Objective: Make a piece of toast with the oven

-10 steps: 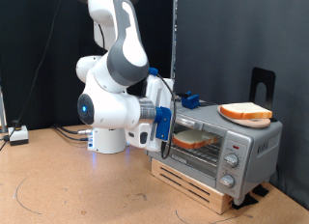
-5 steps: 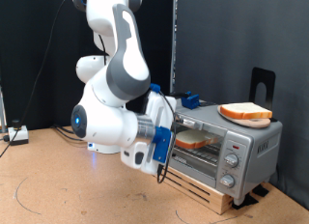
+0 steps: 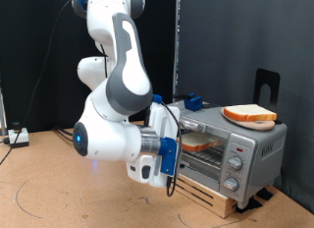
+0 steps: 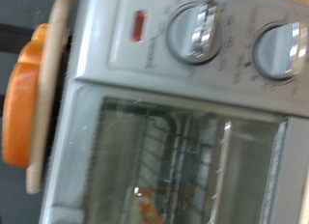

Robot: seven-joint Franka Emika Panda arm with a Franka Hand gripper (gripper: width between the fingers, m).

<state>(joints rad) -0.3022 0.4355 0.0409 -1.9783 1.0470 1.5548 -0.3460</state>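
The hand (image 3: pixel 169 179) hangs in front of the oven (image 3: pixel 221 147), at its end toward the exterior view's left, well above the table (image 3: pixel 59 194); whether its fingers are spread or pressed together cannot be told. One piece of toast (image 3: pixel 199 142) lies inside on the rack, behind the glass. Farther back, a second slice (image 3: pixel 249 114) sits on a pale tan plate (image 3: pixel 251 123) on the oven's top.

Only the wrist view shows the oven close up: two knobs (image 4: pixel 195 31), a red lamp (image 4: pixel 138 26), the closed glass door (image 4: pixel 183 152) and the plate's rim (image 4: pixel 21 94).

Compared with a second ago, the arm has dropped lower and swung outward from the oven front.
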